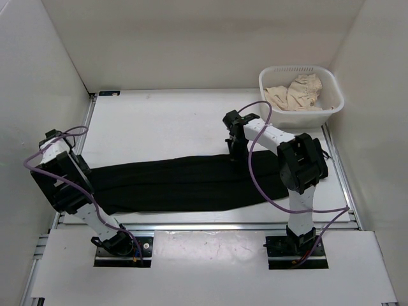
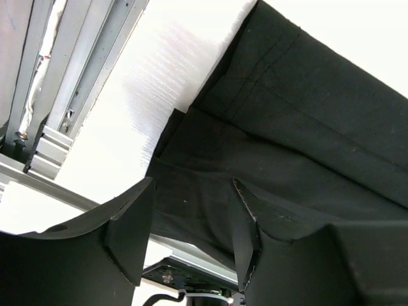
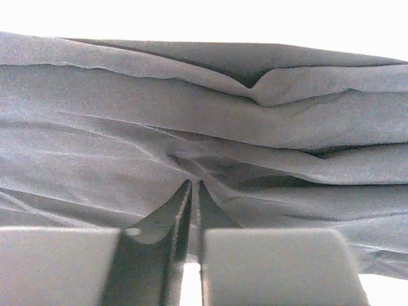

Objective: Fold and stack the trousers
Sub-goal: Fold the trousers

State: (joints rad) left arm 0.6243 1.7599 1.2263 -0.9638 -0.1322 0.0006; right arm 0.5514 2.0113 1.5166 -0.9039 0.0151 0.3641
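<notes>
The black trousers (image 1: 191, 182) lie flat across the table from left to right, legs together. My left gripper (image 1: 81, 173) hovers over their left end. In the left wrist view it (image 2: 191, 191) is open, with the trousers' hemmed end (image 2: 287, 127) lying between and beyond the fingers (image 2: 127, 223). My right gripper (image 1: 237, 153) is down at the trousers' far edge, right of the middle. In the right wrist view it (image 3: 194, 183) is shut, and the wrinkles of the fabric (image 3: 204, 108) run together at its tips, pinched there.
A white laundry basket (image 1: 335, 95) holding a beige cloth (image 1: 294, 94) stands at the back right corner. White walls close in the table on the left, back and right. Metal rails (image 2: 64, 115) run along the table's near and left edges.
</notes>
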